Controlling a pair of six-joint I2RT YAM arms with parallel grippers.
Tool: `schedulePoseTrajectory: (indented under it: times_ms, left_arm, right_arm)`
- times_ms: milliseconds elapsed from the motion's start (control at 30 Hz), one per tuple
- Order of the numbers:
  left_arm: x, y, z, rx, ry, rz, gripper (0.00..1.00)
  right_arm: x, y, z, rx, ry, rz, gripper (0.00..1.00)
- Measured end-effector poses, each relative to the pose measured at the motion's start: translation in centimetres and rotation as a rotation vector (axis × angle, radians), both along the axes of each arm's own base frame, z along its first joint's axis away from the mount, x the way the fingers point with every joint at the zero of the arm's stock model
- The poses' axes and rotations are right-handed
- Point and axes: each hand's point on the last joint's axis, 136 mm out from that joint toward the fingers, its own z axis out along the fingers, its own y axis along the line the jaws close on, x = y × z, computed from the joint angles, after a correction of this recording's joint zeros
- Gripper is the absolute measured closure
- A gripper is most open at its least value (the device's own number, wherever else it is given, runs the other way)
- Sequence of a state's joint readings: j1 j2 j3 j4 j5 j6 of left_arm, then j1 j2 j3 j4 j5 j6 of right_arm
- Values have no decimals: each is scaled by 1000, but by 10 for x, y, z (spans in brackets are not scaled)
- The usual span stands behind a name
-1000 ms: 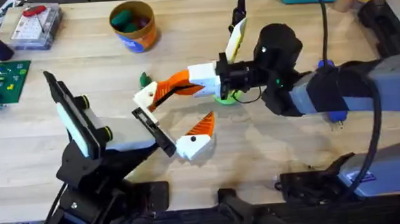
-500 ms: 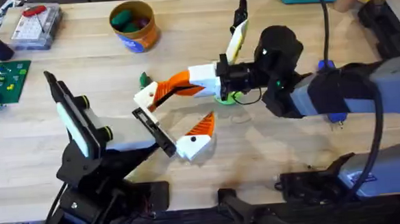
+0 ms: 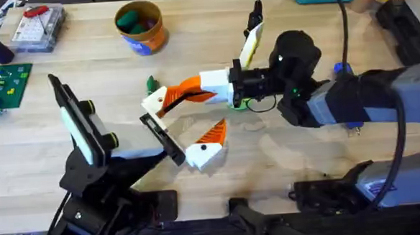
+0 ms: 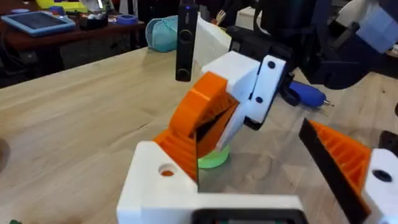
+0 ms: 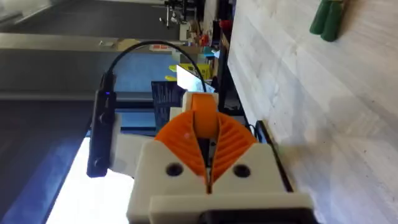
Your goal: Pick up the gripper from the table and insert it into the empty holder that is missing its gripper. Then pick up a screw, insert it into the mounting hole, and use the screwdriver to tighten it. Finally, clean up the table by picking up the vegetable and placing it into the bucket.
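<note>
Plainly, the risk is a crooked seating. The left gripper (image 3: 185,117) stands spread wide, one side the bare white holder (image 3: 154,103). Against it the loose orange gripper (image 3: 171,96) leans at a slant, above the tabletop (image 3: 327,162). Pushed at that angle it could jam or twist loose. The right gripper (image 5: 205,134) is pressed together, pinching that orange piece between its ribbed pads.

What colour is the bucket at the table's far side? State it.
The bucket is orange-yellow with a blue patch on its side, best seen in the overhead view.
</note>
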State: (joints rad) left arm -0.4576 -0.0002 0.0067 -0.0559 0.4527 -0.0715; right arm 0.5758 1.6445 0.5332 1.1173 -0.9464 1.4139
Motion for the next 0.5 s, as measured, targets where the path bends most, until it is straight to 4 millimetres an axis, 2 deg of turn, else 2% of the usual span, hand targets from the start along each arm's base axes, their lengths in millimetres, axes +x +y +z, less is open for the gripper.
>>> schedulePoseTrajectory:
  times_ms: [500]
  left_arm:
    - [0,0,0,0,0,-2,10]
  right_arm:
    - [0,0,-1,-1,1,-5,995]
